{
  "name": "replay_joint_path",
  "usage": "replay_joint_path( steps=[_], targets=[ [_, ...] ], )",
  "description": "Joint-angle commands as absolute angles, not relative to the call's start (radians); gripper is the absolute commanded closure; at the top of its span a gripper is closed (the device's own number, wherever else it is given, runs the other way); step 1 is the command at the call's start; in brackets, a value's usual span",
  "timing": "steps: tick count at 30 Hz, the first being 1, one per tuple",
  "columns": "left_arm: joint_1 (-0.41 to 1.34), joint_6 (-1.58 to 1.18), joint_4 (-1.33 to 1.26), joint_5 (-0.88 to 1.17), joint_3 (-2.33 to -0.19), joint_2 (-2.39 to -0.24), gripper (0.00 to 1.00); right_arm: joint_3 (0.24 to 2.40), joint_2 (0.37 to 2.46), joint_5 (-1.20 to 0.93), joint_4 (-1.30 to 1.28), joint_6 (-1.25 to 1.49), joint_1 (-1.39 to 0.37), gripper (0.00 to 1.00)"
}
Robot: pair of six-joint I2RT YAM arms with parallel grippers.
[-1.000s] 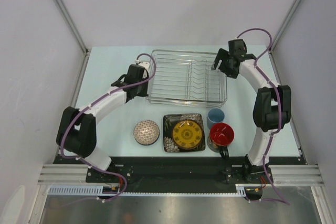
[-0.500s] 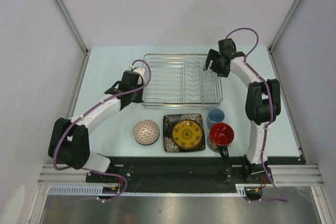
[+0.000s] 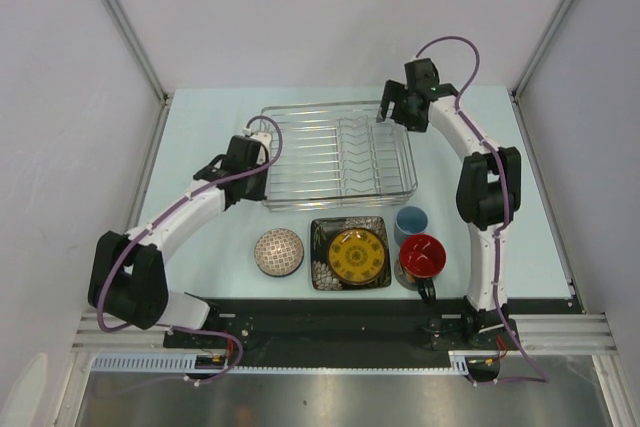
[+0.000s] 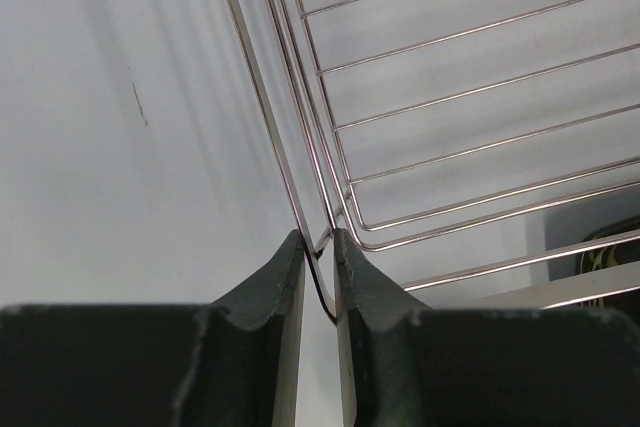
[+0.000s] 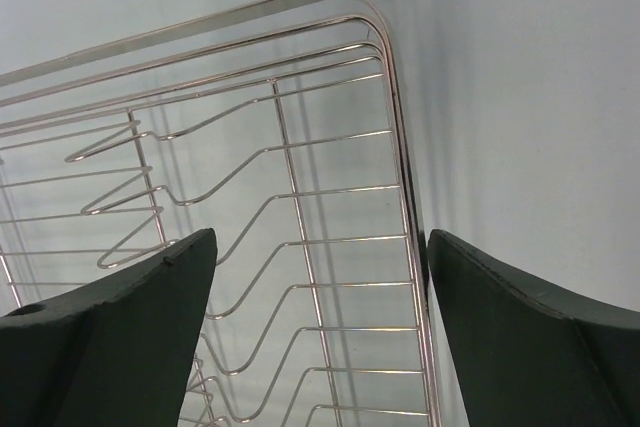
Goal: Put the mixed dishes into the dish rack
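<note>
The dish rack (image 3: 340, 199), a silver wire basket, lies at the middle of the table. My left gripper (image 3: 262, 147) is shut on its left rim; in the left wrist view the fingertips (image 4: 318, 242) pinch a thin wire of the rack (image 4: 259, 97). Over the rack's far right corner my right gripper (image 3: 385, 112) is open, its jaws (image 5: 320, 237) straddling the rim (image 5: 398, 147) without gripping it. In a row near the front stand the speckled bowl (image 3: 278, 252), the square black plate with a yellow centre (image 3: 350, 253), the light blue cup (image 3: 410, 222) and the dark mug with a red inside (image 3: 422, 257).
White walls with metal posts close in the table on the left, right and back. The arm bases and a black rail (image 3: 320, 319) run along the near edge, just in front of the row of dishes.
The rack has slid left across the table with my left gripper shut on its rim. My right gripper has moved left along with the rack's far right corner, still open.
</note>
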State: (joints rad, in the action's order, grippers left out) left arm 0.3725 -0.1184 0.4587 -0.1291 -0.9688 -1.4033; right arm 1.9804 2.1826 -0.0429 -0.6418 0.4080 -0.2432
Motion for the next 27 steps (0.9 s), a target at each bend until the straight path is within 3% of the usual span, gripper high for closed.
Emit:
replay_joint_path(
  steps=[1,5,8,15,18,27],
  targets=[
    [0.359,-0.063,0.459,-0.146,-0.991,-1.345,0.78,1.988,2.157,0.000,-0.676,0.391,-0.255,0.07],
    [0.328,-0.043,0.454,-0.143,-1.067,-1.380,0.76,1.875,2.053,0.129,-0.664,0.388,-0.250,0.03],
    [0.289,-0.012,0.517,-0.084,-1.193,-1.439,0.68,1.801,1.978,0.190,-0.614,0.354,-0.244,0.01],
    [0.212,0.053,0.644,-0.008,-1.434,-1.421,0.32,1.775,1.823,0.307,-0.598,0.328,-0.305,0.01],
    [0.212,0.125,0.683,0.037,-1.367,-1.320,0.30,1.775,1.728,0.390,-0.620,0.301,-0.403,0.03],
    [0.152,0.247,0.661,0.044,-1.016,-1.054,0.31,1.614,1.623,0.255,-0.663,0.357,-0.819,0.17]
  ],
)
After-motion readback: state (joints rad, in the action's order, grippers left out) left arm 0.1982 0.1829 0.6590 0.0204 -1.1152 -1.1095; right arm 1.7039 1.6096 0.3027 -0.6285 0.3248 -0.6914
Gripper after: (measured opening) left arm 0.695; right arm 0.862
